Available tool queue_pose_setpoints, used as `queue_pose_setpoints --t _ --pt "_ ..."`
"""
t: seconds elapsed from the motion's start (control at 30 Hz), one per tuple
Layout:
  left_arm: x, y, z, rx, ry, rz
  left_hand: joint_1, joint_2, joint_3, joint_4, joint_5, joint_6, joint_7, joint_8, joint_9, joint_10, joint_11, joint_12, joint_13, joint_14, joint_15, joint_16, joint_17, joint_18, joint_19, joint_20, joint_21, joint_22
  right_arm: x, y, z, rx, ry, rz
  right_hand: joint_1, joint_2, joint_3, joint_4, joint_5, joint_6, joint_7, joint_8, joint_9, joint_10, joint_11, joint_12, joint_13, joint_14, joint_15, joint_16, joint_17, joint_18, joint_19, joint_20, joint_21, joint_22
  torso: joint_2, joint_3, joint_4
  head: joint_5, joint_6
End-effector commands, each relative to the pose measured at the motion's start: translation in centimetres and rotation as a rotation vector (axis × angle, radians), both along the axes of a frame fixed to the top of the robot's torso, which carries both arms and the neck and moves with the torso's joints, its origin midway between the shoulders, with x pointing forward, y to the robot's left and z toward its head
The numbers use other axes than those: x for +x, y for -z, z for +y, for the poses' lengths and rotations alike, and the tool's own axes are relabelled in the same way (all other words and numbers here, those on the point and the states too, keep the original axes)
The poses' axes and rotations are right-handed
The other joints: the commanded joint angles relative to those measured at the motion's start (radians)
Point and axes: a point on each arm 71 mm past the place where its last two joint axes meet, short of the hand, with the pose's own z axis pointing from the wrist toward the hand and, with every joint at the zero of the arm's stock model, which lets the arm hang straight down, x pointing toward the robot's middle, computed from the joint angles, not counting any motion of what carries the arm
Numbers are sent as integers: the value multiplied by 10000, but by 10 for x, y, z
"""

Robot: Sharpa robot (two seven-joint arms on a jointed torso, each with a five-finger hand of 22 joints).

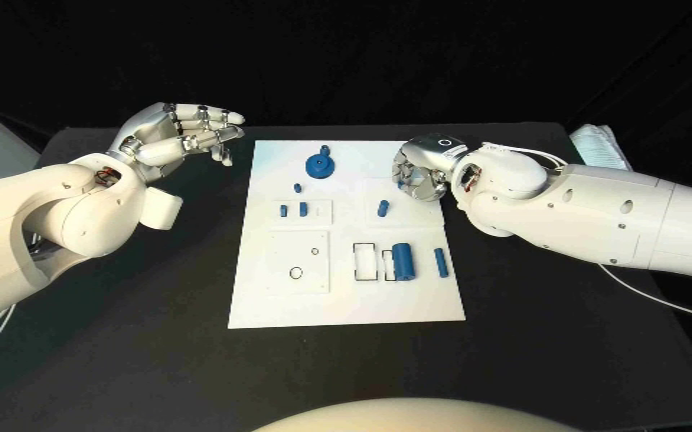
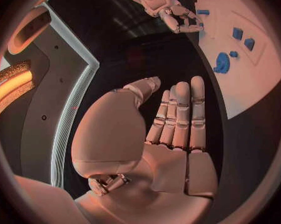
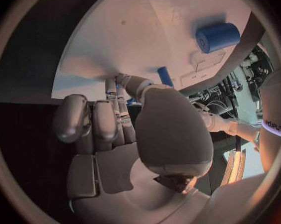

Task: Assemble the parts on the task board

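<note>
The fingers (image 2: 181, 117) of the left hand (image 1: 180, 134) lie straight and close together, holding nothing, raised above the dark bench (image 1: 144, 332) just off the far left corner of the white board (image 1: 346, 302). It looks parked there, out of the way, so the other arm has room to work.

The right hand (image 1: 423, 174) hangs low over the board's far right part with its fingers (image 3: 118, 99) bent down toward the surface. From the wrist camera they seem to close around something small and blue, but I cannot tell whether they hold a piece or only touch the board.

The parts are spread across the board. A round blue disc with a knob (image 1: 320, 164) sits near the far edge, midway between the two hands. A small peg (image 1: 384, 208) stands close to the right hand. Two little blocks (image 1: 294, 210) rest on an oblong panel left of centre. Nearer the robot, a blue cylinder (image 1: 405, 260) lies among rectangular slots, with a thin bar (image 1: 440, 263) just beside it. Most pieces look loose, so I judge the assembly to be at an early stage.
</note>
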Motion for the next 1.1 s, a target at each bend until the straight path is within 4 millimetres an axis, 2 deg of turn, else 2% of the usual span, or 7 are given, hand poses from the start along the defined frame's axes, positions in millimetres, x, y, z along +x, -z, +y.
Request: queue_pose_setpoints --t 0.03,0.3,0.63,1.1 --pt "0 -1 -1 -125 126 16 -14 38 -51 18 -39 -68 -24 39 -17 -96 5 54 -9 -46 14 -69 -1 155 41 -7 -26 -8 -2 6 2 -105 177 19 64 311 103 -79 -122 29 -22 151 189 226 -93 16 70 344 -100 93 25 -207 78 -7 131 163 -1 -5 1 -3 -27" --pt "0 0 0 -101 113 46 88 61 -50 -18 -13 -84 -21 43 -21 -116 7 57 -23 -37 9 -79 1 157 98 -17 -54 -39 -3 4 2 37 364 -383 114 338 231 -198 -245 1 -33 265 355 337 -123 -7 126 336 -125 141 19 -239 114 -35 307 376 -10 -5 -20 8 -37" --pt "1 0 2 -144 211 2 174 49 -67 -55 53 -124 -14 38 -31 -183 20 35 -52 -46 12 -104 -1 153 145 -25 -84 -69 -8 -5 -2 859 428 -1186 89 327 275 -227 -252 -7 -31 311 423 375 -125 -23 145 340 -128 172 25 -261 149 -42 417 507 -12 -6 12 11 -10" --pt "3 0 4 -125 118 -34 187 48 -68 -60 67 -130 -11 38 -33 -199 24 29 -58 -50 13 -110 -2 152 150 -26 -89 -74 -28 -26 1 2189 103 -1723 61 312 302 -243 -259 -21 -29 340 474 387 -124 -44 155 348 -129 211 47 -322 244 -45 680 820 -22 -2 -12 93 4"
